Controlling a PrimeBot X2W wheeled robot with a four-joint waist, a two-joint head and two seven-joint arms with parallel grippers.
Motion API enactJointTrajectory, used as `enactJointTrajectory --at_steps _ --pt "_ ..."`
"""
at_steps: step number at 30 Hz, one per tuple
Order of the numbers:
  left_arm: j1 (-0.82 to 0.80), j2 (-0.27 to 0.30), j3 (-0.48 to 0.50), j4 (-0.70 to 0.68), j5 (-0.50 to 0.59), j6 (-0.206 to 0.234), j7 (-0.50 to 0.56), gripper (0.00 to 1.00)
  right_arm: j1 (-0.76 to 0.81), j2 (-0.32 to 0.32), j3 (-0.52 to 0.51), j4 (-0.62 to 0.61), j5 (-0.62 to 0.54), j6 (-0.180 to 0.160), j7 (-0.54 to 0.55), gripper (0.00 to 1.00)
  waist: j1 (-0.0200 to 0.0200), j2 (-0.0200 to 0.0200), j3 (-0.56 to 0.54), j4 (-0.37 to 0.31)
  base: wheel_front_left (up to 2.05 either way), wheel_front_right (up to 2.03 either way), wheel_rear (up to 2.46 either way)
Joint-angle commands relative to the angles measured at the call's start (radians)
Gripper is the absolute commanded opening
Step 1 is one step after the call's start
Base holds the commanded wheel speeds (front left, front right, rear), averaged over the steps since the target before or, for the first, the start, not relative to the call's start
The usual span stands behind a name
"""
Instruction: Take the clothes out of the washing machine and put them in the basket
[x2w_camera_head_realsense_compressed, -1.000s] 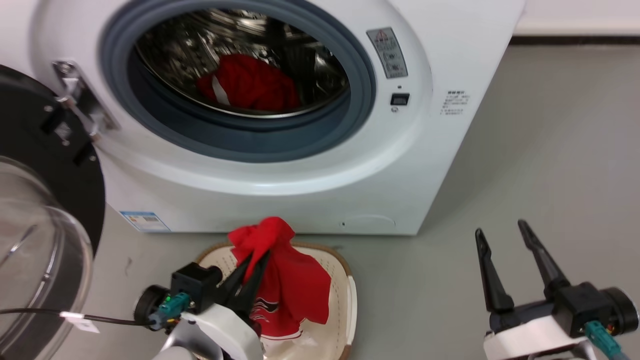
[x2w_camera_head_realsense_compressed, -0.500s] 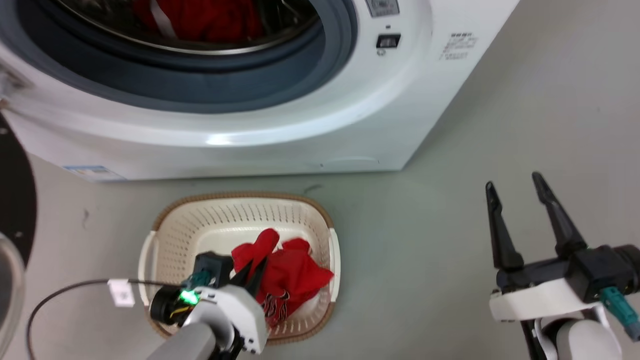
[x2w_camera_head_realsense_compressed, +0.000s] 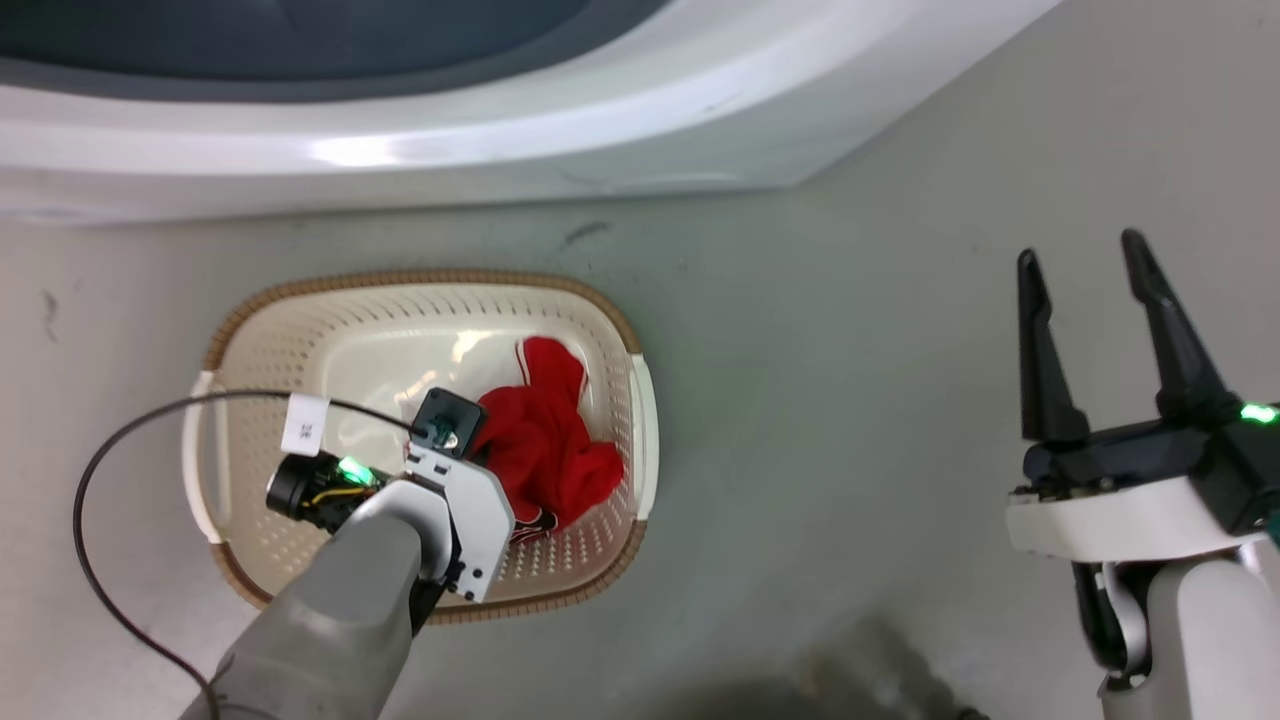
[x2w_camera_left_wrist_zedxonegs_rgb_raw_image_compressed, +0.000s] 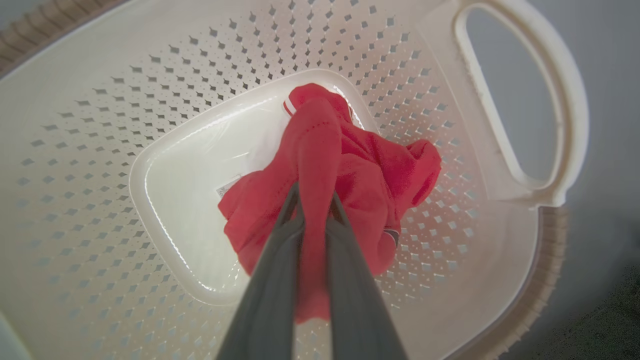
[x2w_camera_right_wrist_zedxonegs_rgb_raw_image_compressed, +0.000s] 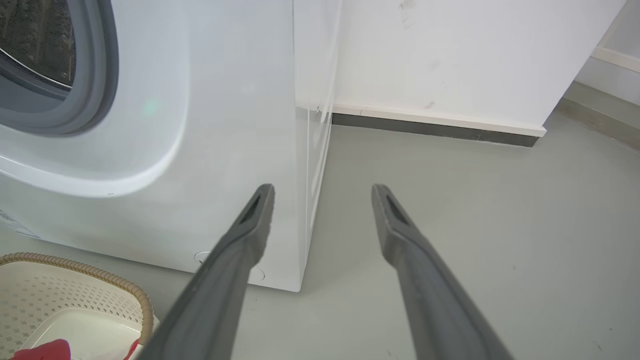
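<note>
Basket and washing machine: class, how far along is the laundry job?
Done: one red garment is inside the basket. In hand: the left gripper is shut on it, not yet released. Left: letting go; the right gripper is open, holding nothing. The washing machine drum is mostly out of view, so remaining clothes cannot be judged.

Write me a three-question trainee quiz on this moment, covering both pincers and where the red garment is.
1. Fill the gap: the right pincer stands ____, holding nothing.
2. True or false: the left pincer is shut on the red garment.
3. Pick one. The red garment is: A) inside the basket; B) draped outside over the basket's rim; C) in the right pincer.
Key: 1 open; 2 true; 3 A.
</note>
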Motion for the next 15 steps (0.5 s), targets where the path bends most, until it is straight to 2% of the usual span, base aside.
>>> enactJointTrajectory --at_steps 1,9,10,11,15 --pt "-0.032 -0.005 -0.012 0.033 0.012 0.005 0.011 0.00 -0.026 0.002 -0.009 -0.010 0.006 -0.001 -0.002 1.00 -0.0002 0.0000 0.075 -0.014 0.00 0.00 0.00" --pt "-0.102 -0.028 -0.030 0.094 0.020 0.017 0.024 0.00 -0.058 0.002 -0.030 -0.018 0.014 -0.001 -0.002 1.00 -0.0002 0.0000 0.149 -0.007 0.00 0.00 0.00" --pt "-0.104 -0.031 -0.023 0.097 0.015 0.016 0.024 0.36 -0.059 0.002 -0.031 -0.016 0.013 -0.001 -0.002 1.00 -0.0002 0.0000 0.150 -0.006 0.00 0.00 0.00" --pt "-0.105 -0.032 -0.023 0.100 0.015 0.018 0.019 1.00 -0.059 0.002 -0.032 -0.013 0.013 -0.001 -0.002 1.00 -0.0002 0.0000 0.150 -0.004 0.00 0.00 0.00" --pt "-0.083 -0.042 -0.022 0.107 0.002 0.010 0.001 1.00 -0.063 0.002 -0.025 -0.003 0.009 -0.001 -0.002 1.00 -0.0002 0.0000 0.123 0.007 0.00 0.00 0.00"
